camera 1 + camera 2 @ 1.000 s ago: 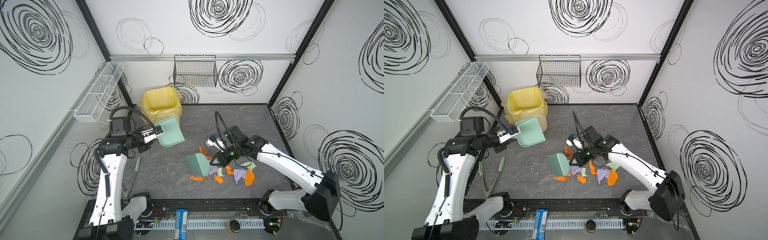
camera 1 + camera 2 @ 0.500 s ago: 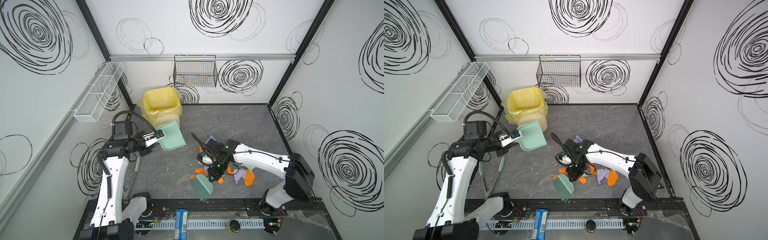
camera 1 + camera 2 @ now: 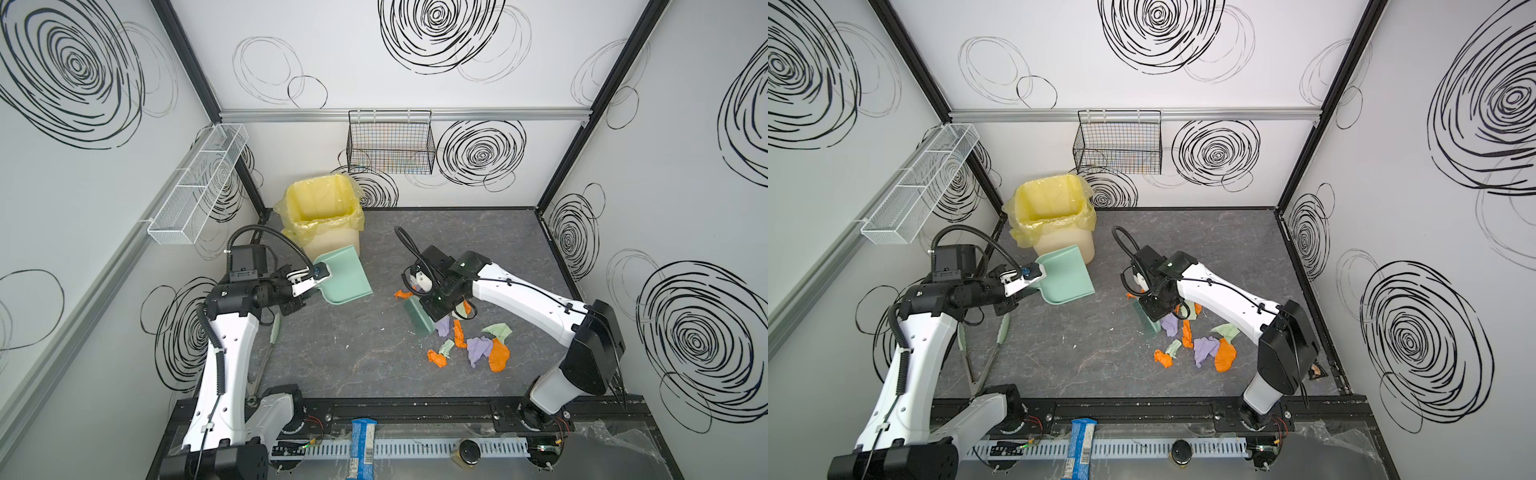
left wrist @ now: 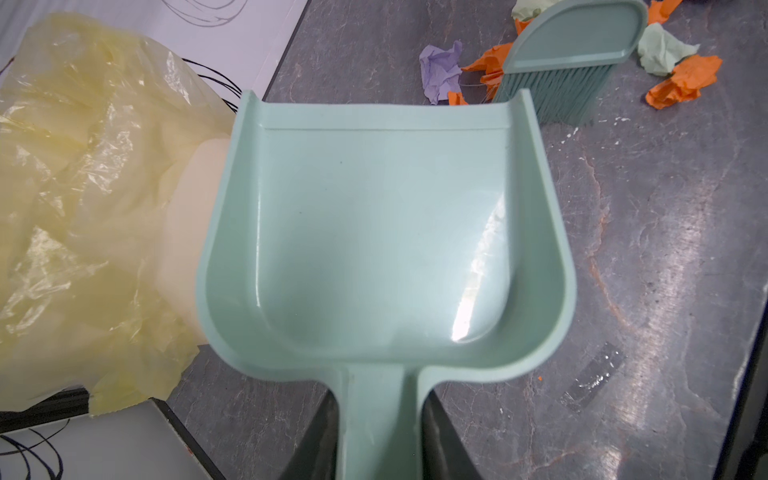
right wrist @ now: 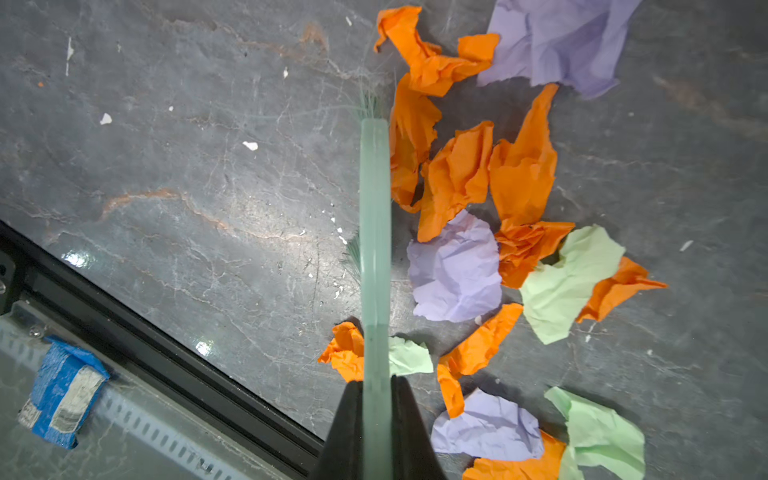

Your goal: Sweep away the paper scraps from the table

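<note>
Paper scraps [image 3: 469,345] lay bunched right of centre on the table [image 3: 353,361] where we found the right gripper [image 5: 376,399], arm stretched low and forward, clamped on the brush [image 3: 417,320] touching them, and the left gripper [image 4: 380,415], elbow bent, clasping the dustpan [image 4: 374,228] handle beside the bin [image 3: 322,208].

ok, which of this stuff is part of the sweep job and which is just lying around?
Job: paper scraps, brush in right gripper, dustpan in left gripper, lined bin (likely the dump spot), table.

Lying about: tongs at the table's left edge, black wire basket, white mesh rack, blue packet on the front rail.
</note>
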